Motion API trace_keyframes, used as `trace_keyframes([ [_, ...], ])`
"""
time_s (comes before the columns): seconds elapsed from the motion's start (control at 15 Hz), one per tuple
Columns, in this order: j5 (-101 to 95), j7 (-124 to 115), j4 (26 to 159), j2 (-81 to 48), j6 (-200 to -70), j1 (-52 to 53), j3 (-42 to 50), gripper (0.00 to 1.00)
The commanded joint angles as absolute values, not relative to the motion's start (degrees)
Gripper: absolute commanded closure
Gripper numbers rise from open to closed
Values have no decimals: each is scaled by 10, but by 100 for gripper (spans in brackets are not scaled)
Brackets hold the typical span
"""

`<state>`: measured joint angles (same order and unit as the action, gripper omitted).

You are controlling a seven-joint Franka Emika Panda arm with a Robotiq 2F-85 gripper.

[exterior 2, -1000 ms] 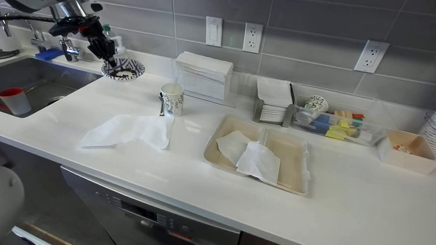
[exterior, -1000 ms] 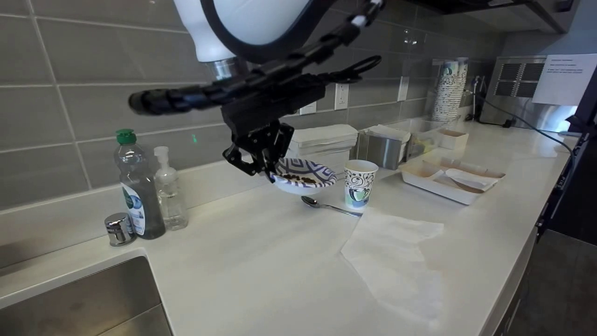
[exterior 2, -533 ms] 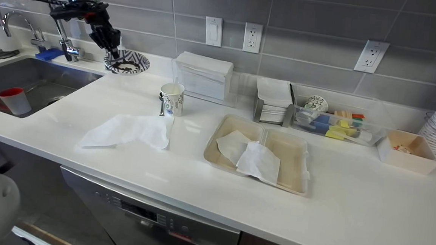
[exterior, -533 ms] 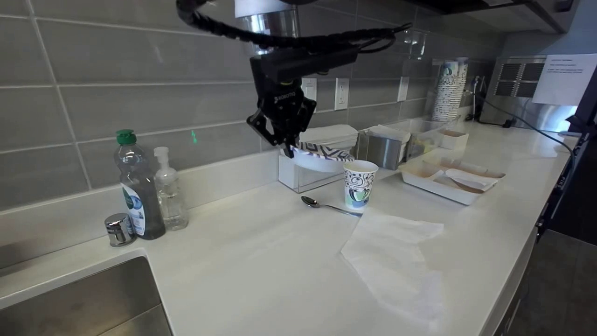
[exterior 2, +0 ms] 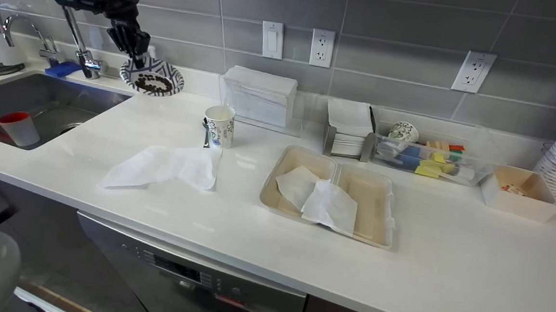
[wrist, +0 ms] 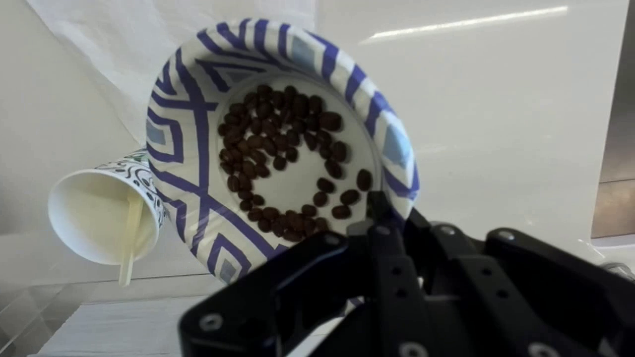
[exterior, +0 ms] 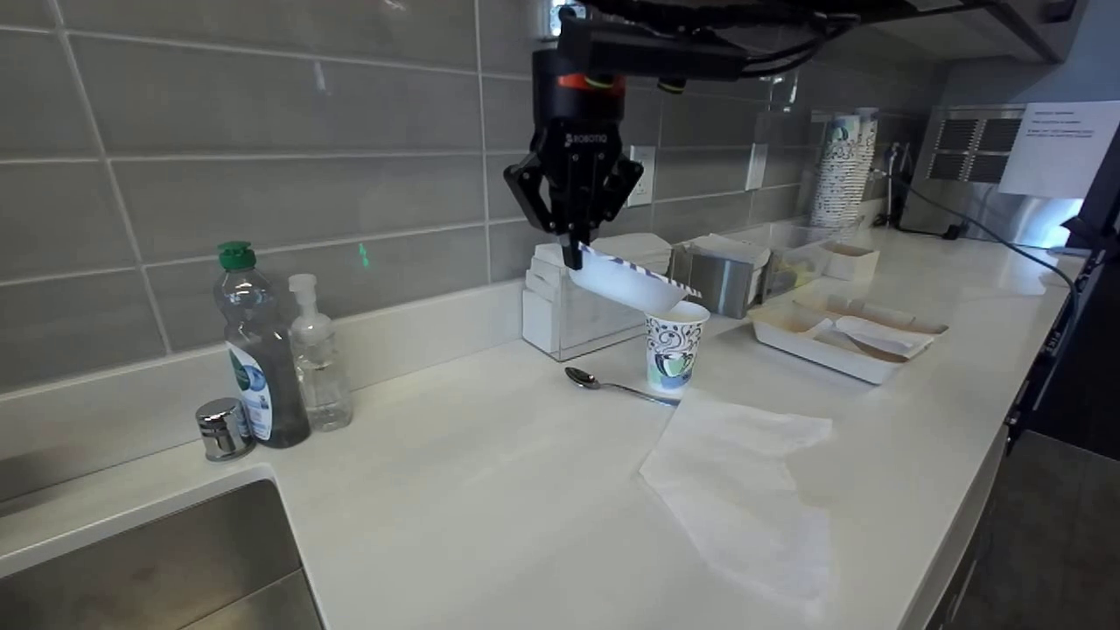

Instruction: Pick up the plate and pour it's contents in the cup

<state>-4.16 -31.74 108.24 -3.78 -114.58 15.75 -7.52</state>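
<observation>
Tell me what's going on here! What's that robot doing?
The robot's gripper is pinching the edge of a plate and holding it above the counter. Brown beans lie in the plate, which is tipped with its low side toward a cup. It looks like the beans should go in there, but I see none inside yet, just a stick.

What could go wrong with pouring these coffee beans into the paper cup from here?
The patterned plate is wider than the paper cup, so coffee beans may scatter past the mouth. The tool grips just one edge, so the plate might twist. A stir stick pokes past the cup's rim; the plate could snag it and tip the cup.
</observation>
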Motion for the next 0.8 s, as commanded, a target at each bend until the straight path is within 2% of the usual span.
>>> trace_keyframes([
  [0.0,20,-296,1179,29,-1217,132,-82,99],
  [0.67,51,-269,1245,75,-1240,93,-78,99],
  [0.73,37,-285,1225,63,-1226,95,-86,95],
])
